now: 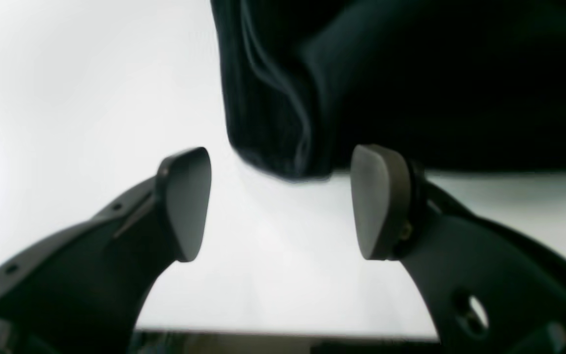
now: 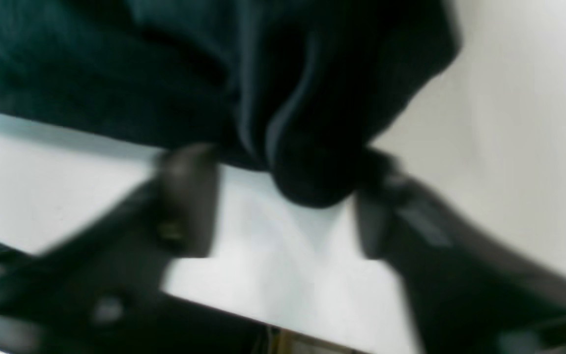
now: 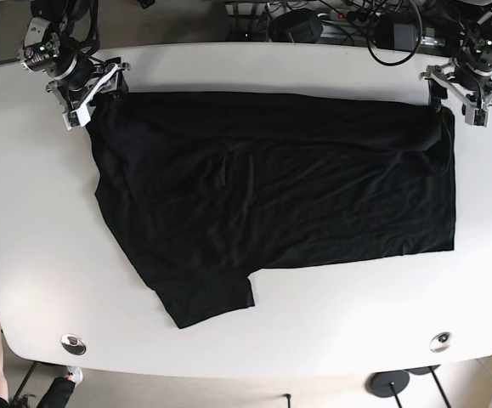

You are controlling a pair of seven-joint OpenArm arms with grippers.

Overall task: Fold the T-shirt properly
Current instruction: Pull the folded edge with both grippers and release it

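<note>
A black T-shirt point(image 3: 271, 187) lies spread across the white table point(image 3: 25, 221), one sleeve point(image 3: 207, 302) sticking out toward the front. My left gripper point(image 1: 283, 206) is open at the shirt's far right corner point(image 1: 288, 157), and the cloth ends just ahead of its fingertips. In the base view this left gripper point(image 3: 449, 95) sits at the top right. My right gripper point(image 2: 283, 206) is open too, blurred, with a bunched corner of the T-shirt point(image 2: 312, 182) hanging between its fingers; I cannot tell whether they touch it. In the base view the right gripper point(image 3: 101, 89) is at the top left corner.
Cables and dark gear point(image 3: 347, 21) lie behind the table's far edge. Two round metal fittings point(image 3: 73, 343) point(image 3: 440, 342) sit near the front edge. In the left wrist view the table edge point(image 1: 283, 334) runs close below the gripper.
</note>
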